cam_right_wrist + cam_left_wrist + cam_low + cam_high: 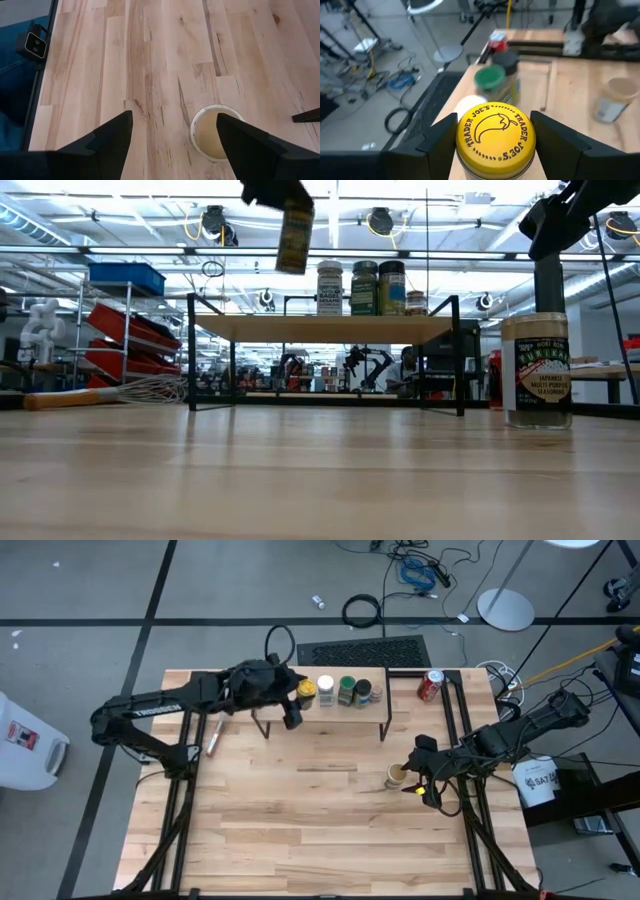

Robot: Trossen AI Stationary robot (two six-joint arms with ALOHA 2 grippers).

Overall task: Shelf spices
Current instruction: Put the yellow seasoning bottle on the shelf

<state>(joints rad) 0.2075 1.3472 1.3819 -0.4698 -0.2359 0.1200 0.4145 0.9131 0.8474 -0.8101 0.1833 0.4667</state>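
My left gripper [297, 692] is shut on a yellow-lidded spice jar [496, 137] and holds it above the left end of the shelf [320, 328], a light-wood board on thin black legs. Four jars stand in a row on the shelf, with a white lid [325, 686], a green lid [347, 686] and a dark lid [364, 692], and a smaller jar at the right end. A tan-lidded jar [397, 776] stands upright on the table. My right gripper [175, 135] is open above the table, just right of that jar [216, 132]. My left gripper pinches the yellow jar between its two fingers, at the jar's top, level with the lid [465, 145]. The fingers [555, 142] come more from the side than from above. The jar [295, 238] hangs below them, nearly upright and lifted clear of the shelf board.
A red soda can [430, 686] stands right of the shelf at the table's far edge. A wire whisk [214, 736] lies left of the shelf under my left arm. The near half of the tabletop [320, 840] is bare wood.
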